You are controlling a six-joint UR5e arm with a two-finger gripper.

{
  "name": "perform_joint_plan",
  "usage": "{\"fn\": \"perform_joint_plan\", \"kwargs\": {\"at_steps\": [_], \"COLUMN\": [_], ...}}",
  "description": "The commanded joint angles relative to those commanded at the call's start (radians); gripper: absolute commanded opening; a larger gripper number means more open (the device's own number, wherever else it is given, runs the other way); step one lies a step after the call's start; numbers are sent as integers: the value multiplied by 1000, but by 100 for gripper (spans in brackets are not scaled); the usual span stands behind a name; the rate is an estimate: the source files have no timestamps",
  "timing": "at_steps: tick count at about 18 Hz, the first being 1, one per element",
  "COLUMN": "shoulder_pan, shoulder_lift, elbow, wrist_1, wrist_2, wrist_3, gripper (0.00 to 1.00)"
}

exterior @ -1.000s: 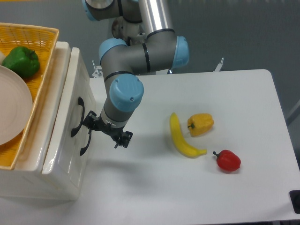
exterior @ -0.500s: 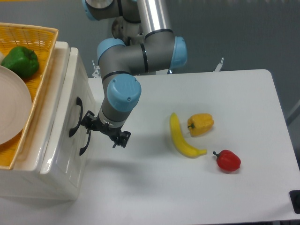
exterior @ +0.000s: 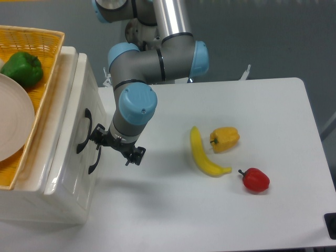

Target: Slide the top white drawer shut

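Leftward by a small step since a second ago, the grey and blue robot arm (exterior: 137, 105) has pressed in, and the deep glossy white plastic top drawer (exterior: 71, 113) with its black curved handle (exterior: 84, 132) has slid a little further into the white cabinet (exterior: 31, 199). The black two-finger gripper (exterior: 116, 148) sits just beside that handle, close against the drawer front. Its fingers look spread with nothing between them, though the angle makes this hard to judge. Below, the lower white drawer front (exterior: 79, 184) carries a like handle. A yellow wicker basket (exterior: 44, 63) on top holds a green pepper (exterior: 23, 68) and a pale plate (exterior: 13, 123). On the white table (exterior: 262, 121) lie a yellow banana (exterior: 202, 155), a yellow pepper (exterior: 224, 139) and a red pepper (exterior: 255, 180).
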Motion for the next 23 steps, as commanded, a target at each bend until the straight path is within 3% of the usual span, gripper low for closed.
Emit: {"fn": "perform_joint_plan", "kwargs": {"at_steps": [12, 17, 23], "shoulder_pan": [170, 173, 187], "shoulder_lift": [40, 55, 75], "elbow": [57, 58, 60], "wrist_1": [-2, 0, 0], "wrist_2": [112, 228, 241], "wrist_3": [225, 411, 437], "gripper": [100, 100, 100]}}
